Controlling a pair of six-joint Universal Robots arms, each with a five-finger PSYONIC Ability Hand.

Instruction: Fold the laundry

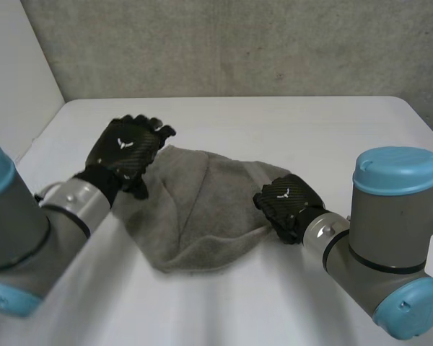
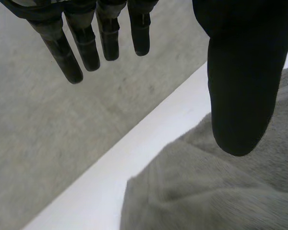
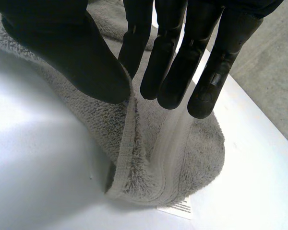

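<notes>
One towel (image 1: pixel 202 216), right hand (image 1: pixel 287 204) pinching edge

A grey towel (image 1: pixel 202 209) with a white label (image 3: pixel 175 207), a white table (image 1: pixel 310 130), black left hand (image 1: pixel 126 148) and right hand (image 1: pixel 285 202).

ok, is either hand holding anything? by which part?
Right hand pinches the grey towel by its hemmed edge, near the label, between thumb and fingers. Left hand is open at the towel's far corner, holding nothing.
</notes>
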